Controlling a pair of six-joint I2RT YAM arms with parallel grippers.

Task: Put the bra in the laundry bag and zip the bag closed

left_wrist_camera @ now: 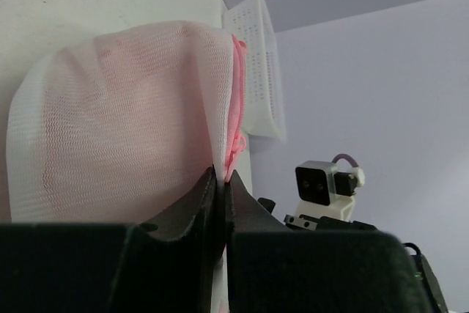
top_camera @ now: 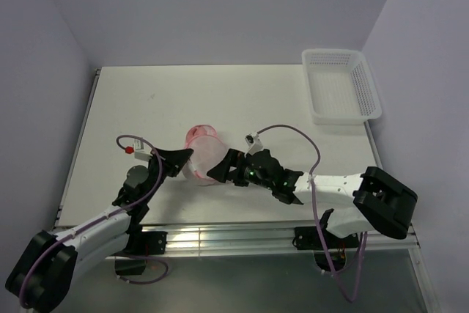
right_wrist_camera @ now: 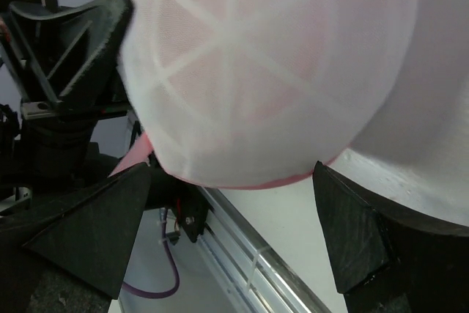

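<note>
Overhead, the laundry bag (top_camera: pixel 204 149) is shown just below the centre of the frame on the white table (top_camera: pixel 146 100), standing up as a dome between the two grippers. The left gripper (top_camera: pixel 182 157) is set against its left edge and the right gripper (top_camera: pixel 218 171) against its lower right edge. A white lattice basket (top_camera: pixel 340 86) lies well apart in the upper right corner; this layout is given by the top view alone.

In the left wrist view, the left gripper (left_wrist_camera: pixel 221 182) is seen pinched shut on the bag's pink rim (left_wrist_camera: pixel 236 119), with mesh caught between the two black fingers (left_wrist_camera: pixel 192 207) at lower centre. The bag (left_wrist_camera: pixel 117 126) fills the left half of that frame. This grip is not resolved from above.

In the right wrist view, the right gripper (right_wrist_camera: pixel 233 175) is seen with its fingers (right_wrist_camera: pixel 99 221) spread wide at the lower left and lower right, nothing being clamped. The bag's dome (right_wrist_camera: pixel 278 56) and its white ribs fill the top of the frame. The bra (right_wrist_camera: pixel 201 38) is shown only as a soft pink tint behind the mesh, inside the bag. Whether the zipper is closed cannot be told in any view.
</note>
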